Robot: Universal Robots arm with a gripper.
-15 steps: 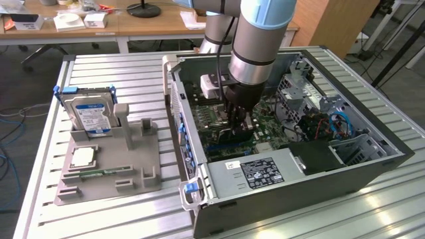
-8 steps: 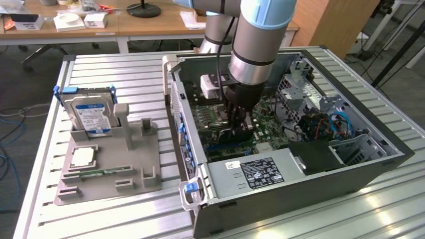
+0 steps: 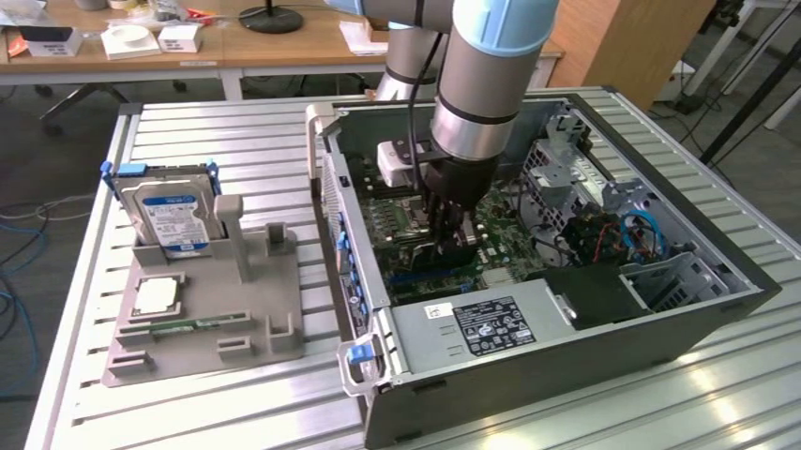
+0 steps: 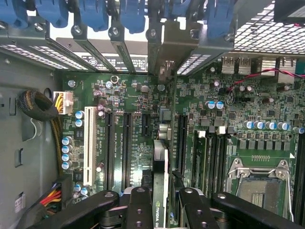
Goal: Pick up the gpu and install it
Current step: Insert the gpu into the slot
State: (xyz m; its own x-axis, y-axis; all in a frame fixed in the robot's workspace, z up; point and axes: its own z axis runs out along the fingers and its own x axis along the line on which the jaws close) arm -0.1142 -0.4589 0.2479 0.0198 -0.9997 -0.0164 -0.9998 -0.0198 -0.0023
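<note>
A: Status on the gpu?

B: I have it in the hand, fingers clamped partway on the thin card, held edge-on. The pickup is done. The install is not: from the wrist view the card hangs above the motherboard, lined up along the long black slots, and I can't tell if its edge touches one yet.

A: Where's the arm?

B: Inside the open computer case, reaching straight down over the board, toward the middle in the exterior view.

A: Room to move?

B: Tight. Case wall and the row of blue slot clips sit at one end of the card, memory slots and the empty CPU socket just beside it, a cable bundle further off. The power supply sits near the hand, drive cage beyond.

A: Outside the case?

B: The grey fixture on the tabletop holds the hard drive, well apart.
</note>
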